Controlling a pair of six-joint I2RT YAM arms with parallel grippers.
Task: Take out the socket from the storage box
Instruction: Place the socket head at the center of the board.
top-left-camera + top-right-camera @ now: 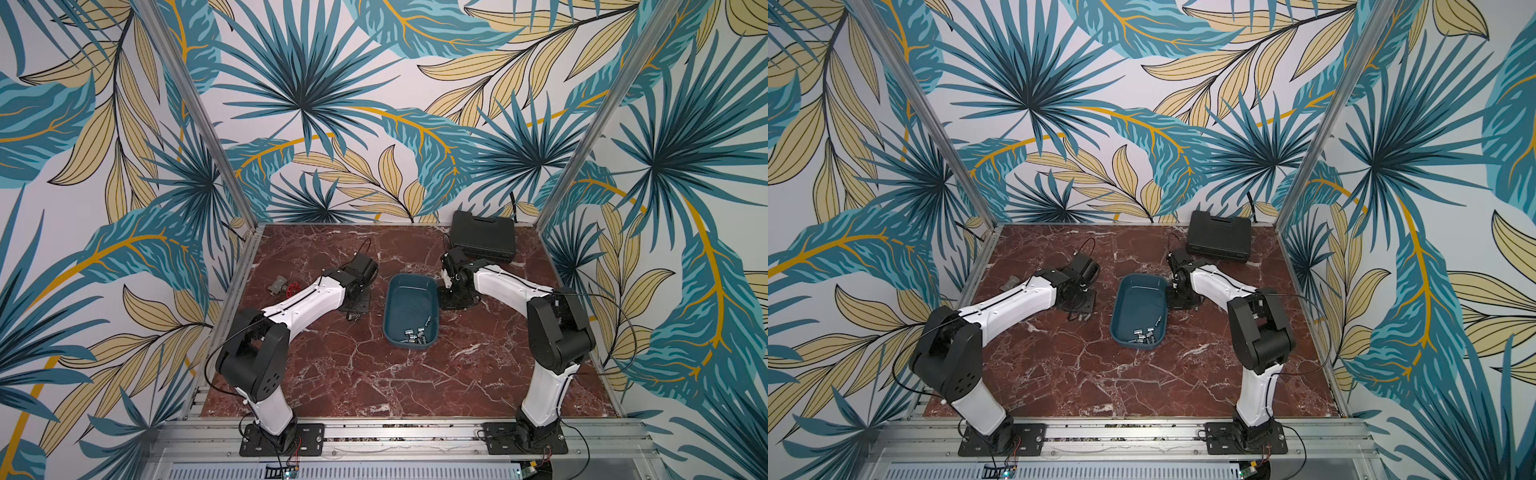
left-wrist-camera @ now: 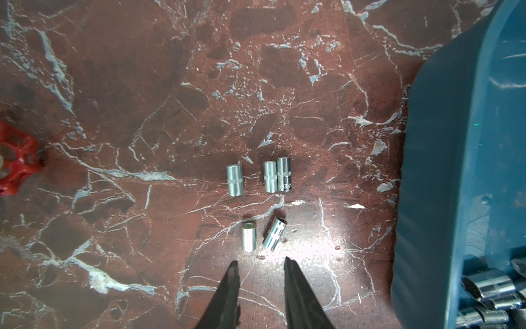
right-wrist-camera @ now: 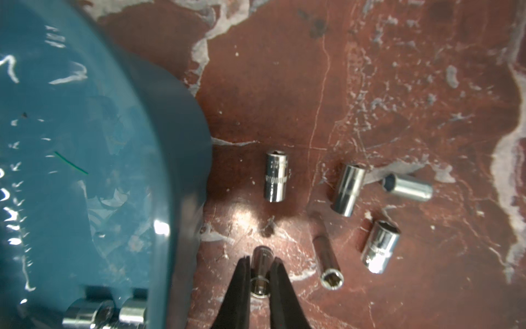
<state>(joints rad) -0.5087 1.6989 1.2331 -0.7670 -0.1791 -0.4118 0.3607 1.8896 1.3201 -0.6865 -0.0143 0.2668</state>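
The teal storage box (image 1: 409,299) (image 1: 1140,299) sits mid-table, with several chrome sockets (image 1: 415,336) heaped at its near end. My right gripper (image 3: 261,260) is shut on one small socket (image 3: 262,255), low over the marble just right of the box wall (image 3: 176,159). Several more sockets (image 3: 275,176) lie loose on the table there. Left of the box, my left gripper (image 2: 260,262) stands open and empty. It hovers in front of several sockets (image 2: 248,237) that lie in two rows on the table.
A black hard-shell tool case (image 1: 484,235) lies at the back right. A metal valve with a red handwheel (image 1: 284,286) (image 2: 15,159) sits at the left edge. One long thin socket (image 3: 327,259) lies close beside the right fingers.
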